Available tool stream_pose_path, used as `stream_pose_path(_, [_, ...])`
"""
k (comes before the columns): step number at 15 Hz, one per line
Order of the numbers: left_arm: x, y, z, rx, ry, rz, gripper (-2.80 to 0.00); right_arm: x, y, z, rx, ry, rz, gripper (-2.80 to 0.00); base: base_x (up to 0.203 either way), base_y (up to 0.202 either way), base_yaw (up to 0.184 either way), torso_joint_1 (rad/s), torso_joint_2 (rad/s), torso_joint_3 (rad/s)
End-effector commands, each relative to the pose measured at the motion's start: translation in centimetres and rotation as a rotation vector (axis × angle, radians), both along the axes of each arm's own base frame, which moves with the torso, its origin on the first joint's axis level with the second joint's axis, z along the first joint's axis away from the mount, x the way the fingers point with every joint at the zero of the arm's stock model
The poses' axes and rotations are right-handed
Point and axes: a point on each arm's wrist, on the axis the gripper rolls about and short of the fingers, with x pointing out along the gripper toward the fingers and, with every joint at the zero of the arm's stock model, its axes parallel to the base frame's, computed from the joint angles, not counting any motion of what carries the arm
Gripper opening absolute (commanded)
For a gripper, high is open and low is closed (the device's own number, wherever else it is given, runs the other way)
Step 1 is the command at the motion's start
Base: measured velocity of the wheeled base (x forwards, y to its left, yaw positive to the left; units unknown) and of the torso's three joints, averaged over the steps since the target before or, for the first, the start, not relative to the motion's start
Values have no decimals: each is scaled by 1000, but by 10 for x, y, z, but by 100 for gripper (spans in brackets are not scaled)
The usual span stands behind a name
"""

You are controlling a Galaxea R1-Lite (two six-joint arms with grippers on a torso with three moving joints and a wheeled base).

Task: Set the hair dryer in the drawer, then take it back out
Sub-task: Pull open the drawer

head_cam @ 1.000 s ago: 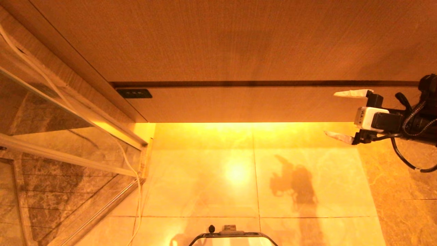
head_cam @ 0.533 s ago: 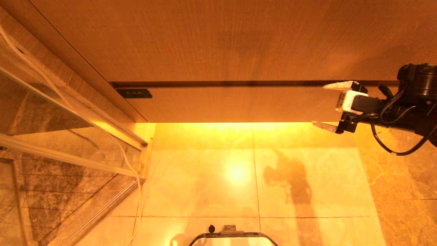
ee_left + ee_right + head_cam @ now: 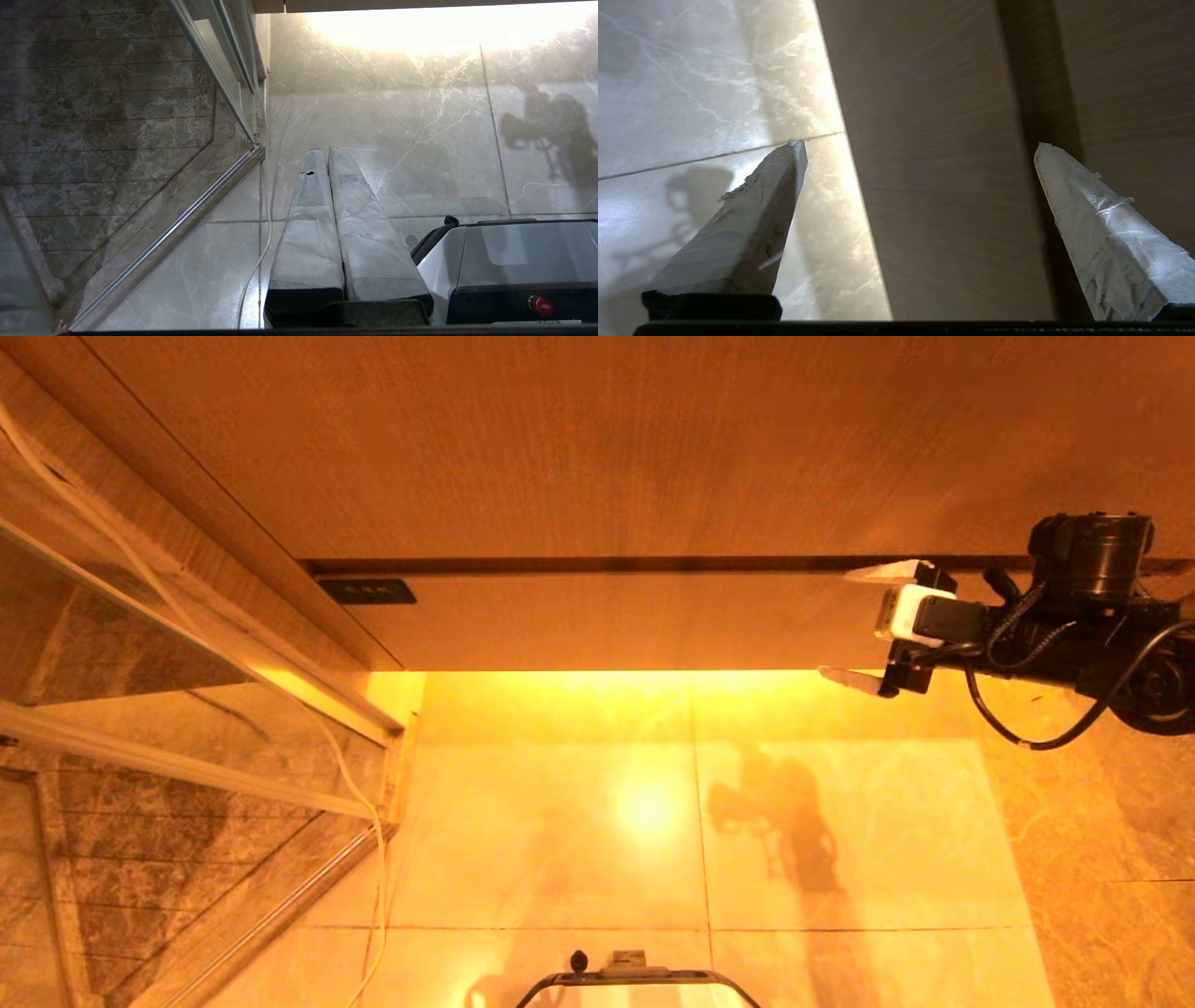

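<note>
- Head view: the drawer (image 3: 653,621) is closed, a long wood-grain front running across the picture under the bench (image 3: 607,439), with a small black label (image 3: 366,591) at its left end. The right end effector (image 3: 854,625) reaches in from the right at the drawer's right end, fingers spread wide and pointing along the front towards the label; one fingertip lies at the dark gap above the front, the other at its lower edge. The drawer's long axis runs leftward from the end effector. The hair dryer is not visible.
- Left wrist view: the left end effector (image 3: 322,156) hangs over the tiled floor (image 3: 420,140) with its taped fingers pressed together, well apart from the drawer. The right arm is much nearer.
- Right wrist view: the right end effector's two taped fingers (image 3: 756,214) stand wide apart and empty, with the drawer front between them. Whether either touches the wood cannot be told.
</note>
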Motion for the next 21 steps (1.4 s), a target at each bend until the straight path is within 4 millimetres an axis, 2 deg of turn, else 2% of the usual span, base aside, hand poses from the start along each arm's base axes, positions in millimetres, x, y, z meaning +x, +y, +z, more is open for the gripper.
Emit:
stream_pose_path(1, [0, 0, 0, 0, 1, 0, -280, 14, 3, -5, -6, -5, 10, 0, 0, 0, 0, 0, 0, 0])
stream_pose_path(15, [0, 0, 0, 0, 1, 0, -280, 49, 2, -11, 14, -47, -23, 0, 0, 0, 0, 0, 0, 0])
stream_pose_path(19, [0, 0, 0, 0, 1, 0, -280, 54, 0, -22, 10, -7, -44, 0, 0, 0, 0, 0, 0, 0])
stream_pose_path(21, [0, 0, 0, 0, 1, 0, -280, 52, -1, -30, 21, 67, -84, 0, 0, 0, 0, 0, 0, 0])
